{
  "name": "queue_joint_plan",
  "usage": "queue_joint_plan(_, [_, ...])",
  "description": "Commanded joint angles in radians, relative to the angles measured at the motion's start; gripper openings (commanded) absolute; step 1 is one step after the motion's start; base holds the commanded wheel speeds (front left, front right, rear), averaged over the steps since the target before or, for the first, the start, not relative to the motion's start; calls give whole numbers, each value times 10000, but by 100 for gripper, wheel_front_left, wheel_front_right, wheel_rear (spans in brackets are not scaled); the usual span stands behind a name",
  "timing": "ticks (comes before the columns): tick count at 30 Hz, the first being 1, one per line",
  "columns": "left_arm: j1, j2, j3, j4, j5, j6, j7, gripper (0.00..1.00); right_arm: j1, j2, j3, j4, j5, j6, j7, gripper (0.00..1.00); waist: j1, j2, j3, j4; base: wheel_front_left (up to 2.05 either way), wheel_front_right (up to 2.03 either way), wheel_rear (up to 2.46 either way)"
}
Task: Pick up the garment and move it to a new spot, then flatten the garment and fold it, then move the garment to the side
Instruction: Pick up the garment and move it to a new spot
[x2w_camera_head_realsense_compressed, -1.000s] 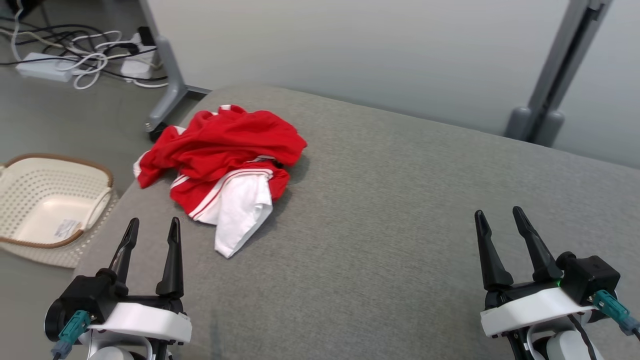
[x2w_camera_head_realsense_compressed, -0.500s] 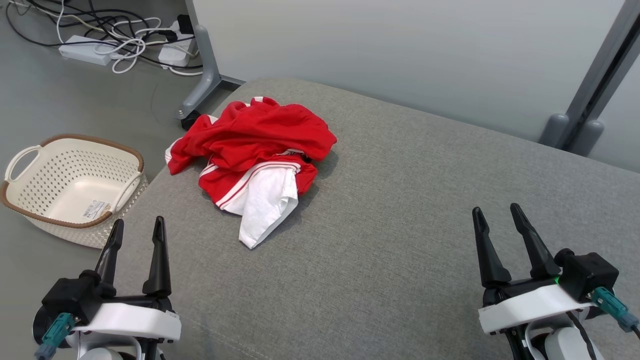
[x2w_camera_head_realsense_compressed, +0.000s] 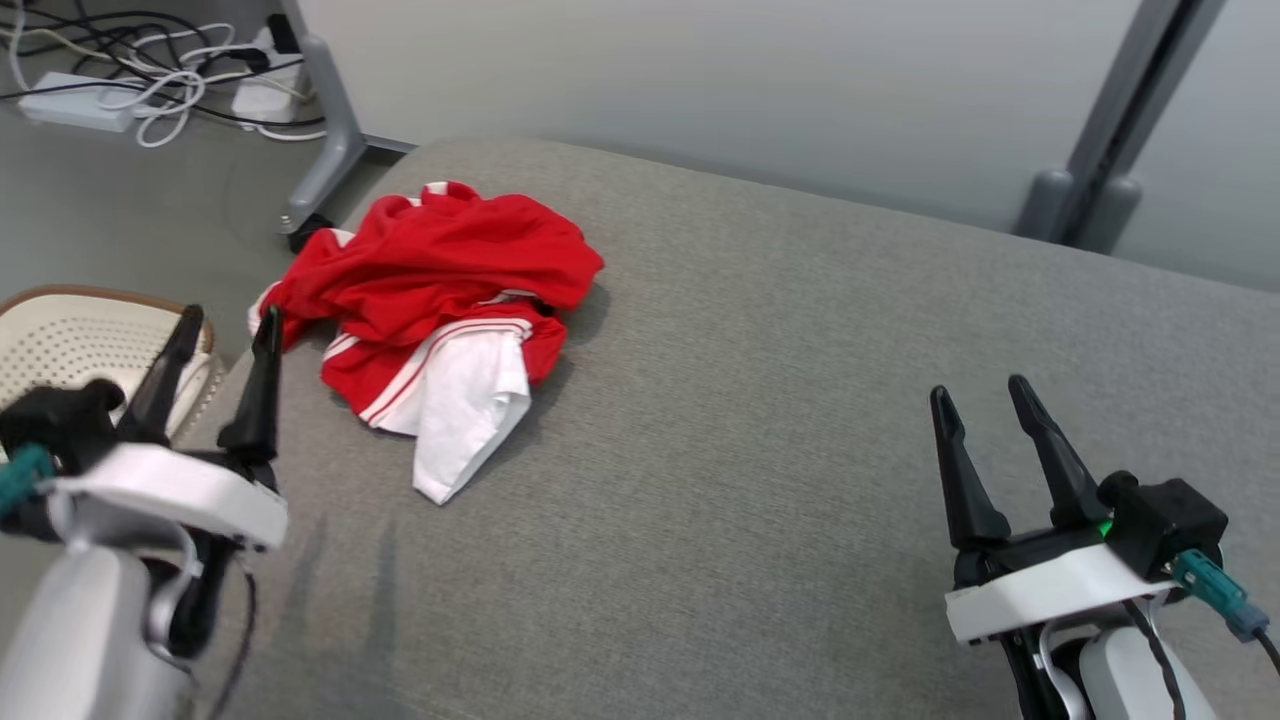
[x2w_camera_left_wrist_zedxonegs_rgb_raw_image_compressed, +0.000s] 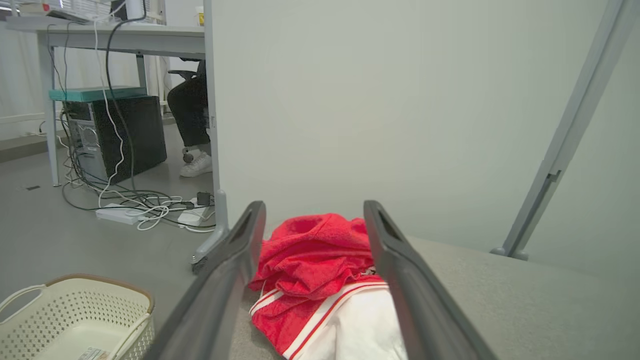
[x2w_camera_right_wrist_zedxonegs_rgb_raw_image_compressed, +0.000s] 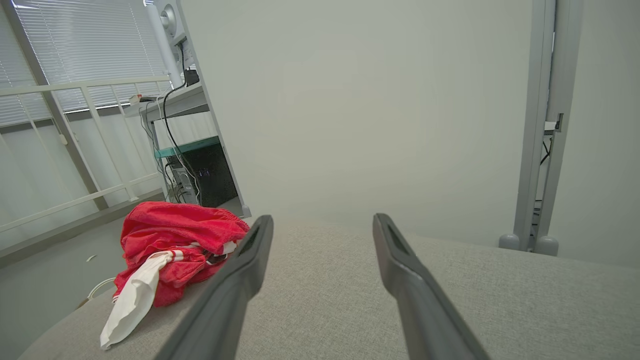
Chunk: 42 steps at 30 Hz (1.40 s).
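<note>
Head view: one crumpled red-and-white garment (x2w_camera_head_realsense_compressed: 440, 290) lies just right of the left pincer (x2w_camera_head_realsense_compressed: 230, 314), well apart from the right pincer (x2w_camera_head_realsense_compressed: 978, 389); the two pincers gape wide, empty.

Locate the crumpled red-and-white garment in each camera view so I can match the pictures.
Head view: garment upper left of centre, on the far-left corner of the grey cushion.
Left wrist view: garment lower centre, straight ahead.
Right wrist view: garment at left, mid-height, near the cushion's edge.
Shared landmark: the grey partition post standing just behind the garment, also at.
</note>
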Motion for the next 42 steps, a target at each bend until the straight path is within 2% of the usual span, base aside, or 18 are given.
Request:
queue_joint_plan(1, [-564,571,-282,222,-330,-11,476,100,-211,-82,21,-161,-38,17,-53,100,0,0,261,-344,0,0,0])
queue_joint_plan(4, [-1408,1165,-629,657,-1285,-8,1353,100,-432,-74,158,-351,-104,17,-53,100,0,0,553,-751,0,0,0])
queue_joint_plan(5, [-2007,1692,-760,998,-1761,-8,1848,100,-589,-82,247,-499,-136,14,-53,100,0,0,793,-1045,0,0,0])
queue_joint_plan(6, [-2007,1692,-760,998,-1761,-8,1848,100,-589,-82,247,-499,-136,14,-53,100,0,0,793,-1045,0,0,0])
queue_joint_plan(8, [-2483,2172,-923,1429,-2094,-8,2284,100,-768,-70,392,-626,-163,12,-53,100,0,0,1069,-1358,0,0,0])
queue_joint_plan(16, [-4179,3503,-1387,3067,-3850,-8,3891,100,-1384,-71,1155,-1136,36,12,-53,100,0,0,2233,-2506,0,0,0])
queue_joint_plan(25, [-5324,4242,-2115,4555,-5670,-8,5107,100,-1868,-71,1710,-1241,-21,12,-53,100,0,0,2968,-3273,0,0,0])
queue_joint_plan(32, [-5647,4816,-3079,4834,-6489,-8,6495,100,-1948,-68,1700,-1372,-41,12,-53,100,0,0,3161,-3576,0,0,0])
queue_joint_plan(33, [-5673,4888,-3223,4863,-6570,-8,6690,95,-1951,-68,1711,-1379,-27,12,-53,100,0,0,3177,-3606,0,0,0])
queue_joint_plan(35, [-5700,5028,-3467,4946,-6714,-8,7034,65,-1966,-68,1716,-1390,-8,12,-53,100,0,0,3212,-3648,0,0,0])
queue_joint_plan(38, [-5696,5209,-3892,5054,-6777,-8,7370,35,-1996,-68,1717,-1421,4,12,-53,100,0,0,3273,-3691,0,0,0])
queue_joint_plan(39, [-5730,5231,-3964,5039,-6851,-8,7360,14,-2003,-68,1700,-1430,2,12,-53,100,0,0,3293,-3697,0,0,0])
queue_joint_plan(40, [-5758,5244,-4012,5016,-6916,-8,7290,0,-1998,-68,1683,-1434,-4,12,-53,100,0,0,3305,-3698,0,0,0])
queue_joint_plan(42, [-5751,5300,-4155,4961,-7036,-8,7180,0,-1979,-70,1652,-1421,-23,12,-53,100,0,0,3310,-3688,0,0,0])
